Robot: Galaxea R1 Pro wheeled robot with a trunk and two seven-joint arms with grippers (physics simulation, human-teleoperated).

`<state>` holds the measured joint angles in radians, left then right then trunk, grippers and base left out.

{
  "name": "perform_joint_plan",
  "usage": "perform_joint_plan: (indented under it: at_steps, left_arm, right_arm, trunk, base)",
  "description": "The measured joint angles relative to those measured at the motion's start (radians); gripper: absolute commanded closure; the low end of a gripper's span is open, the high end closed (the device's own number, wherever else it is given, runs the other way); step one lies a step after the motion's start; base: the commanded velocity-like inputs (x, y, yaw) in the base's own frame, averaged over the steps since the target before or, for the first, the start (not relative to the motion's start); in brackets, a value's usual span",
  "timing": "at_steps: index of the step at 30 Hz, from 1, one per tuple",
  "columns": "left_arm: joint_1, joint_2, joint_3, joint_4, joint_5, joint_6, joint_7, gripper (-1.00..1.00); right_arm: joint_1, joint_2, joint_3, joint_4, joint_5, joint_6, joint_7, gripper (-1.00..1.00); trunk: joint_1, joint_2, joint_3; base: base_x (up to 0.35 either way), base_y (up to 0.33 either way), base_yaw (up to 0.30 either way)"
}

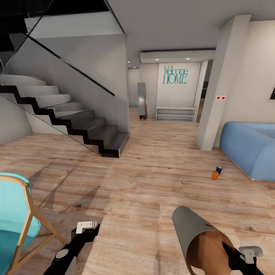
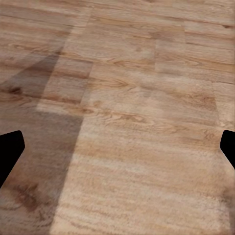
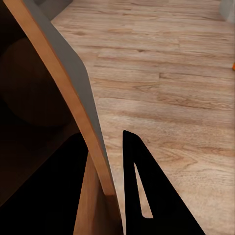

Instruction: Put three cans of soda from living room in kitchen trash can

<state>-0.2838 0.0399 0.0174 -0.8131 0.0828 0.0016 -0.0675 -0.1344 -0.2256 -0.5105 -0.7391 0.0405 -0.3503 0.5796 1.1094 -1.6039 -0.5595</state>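
Wood-plank floor [image 1: 152, 183] of the living room: two soda cans, one orange [image 1: 215, 175], one blue [image 1: 219, 170], stand beside the sofa [image 1: 250, 147], well ahead of the right gripper [image 3: 105, 181], whose jaws pinch the trash can [image 1: 198, 236] rim. Left gripper [image 2: 117, 152] jaws spread, empty. No can appears binned yet; a third is unseen.

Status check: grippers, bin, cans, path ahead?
Left gripper open, empty. Right gripper shut on bin rim. Orange can and blue can on floor by sofa. Path looks open.
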Motion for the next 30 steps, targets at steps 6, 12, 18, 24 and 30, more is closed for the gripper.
perform_joint_plan:
  at_steps: [6, 12, 18, 24, 30]
  left_arm:
    - [0.000, 0.000, 0.000, 0.000, 0.000, 0.000, 0.000, -1.00]
    - [0.000, 0.000, 0.000, 0.001, 0.000, 0.000, 0.000, -1.00]
    - [0.000, 0.000, -0.001, 0.006, -0.001, 0.000, 0.000, -1.00]
    - [-0.001, 0.000, -0.001, 0.043, 0.001, 0.000, 0.000, -1.00]
    - [-0.002, 0.000, -0.001, 0.049, 0.001, 0.000, 0.000, -1.00]
  right_arm:
    - [0.000, 0.000, 0.000, 0.000, 0.000, 0.000, -0.001, 1.00]
    - [0.000, 0.000, 0.002, 0.009, 0.000, 0.000, -0.001, 1.00]
    - [0.000, 0.000, 0.001, 0.012, -0.001, 0.000, -0.001, 1.00]
    - [0.000, 0.000, 0.002, 0.012, -0.001, 0.000, 0.005, 1.00]
    - [0.000, 0.000, 0.001, 0.012, -0.008, 0.008, 0.008, 1.00]
  trunk:
    - [0.000, 0.000, 0.000]
    - [0.000, 0.000, 0.000]
    - [0.000, 0.000, 0.000]
    - [0.000, 0.000, 0.000]
    - [0.000, 0.000, 0.000]
  base:
    - [0.000, 0.000, 0.000]
    - [0.000, 0.000, 0.000]
    - [0.000, 0.000, 0.000]
    - [0.000, 0.000, -0.031]
    - [0.000, 0.000, -0.196]
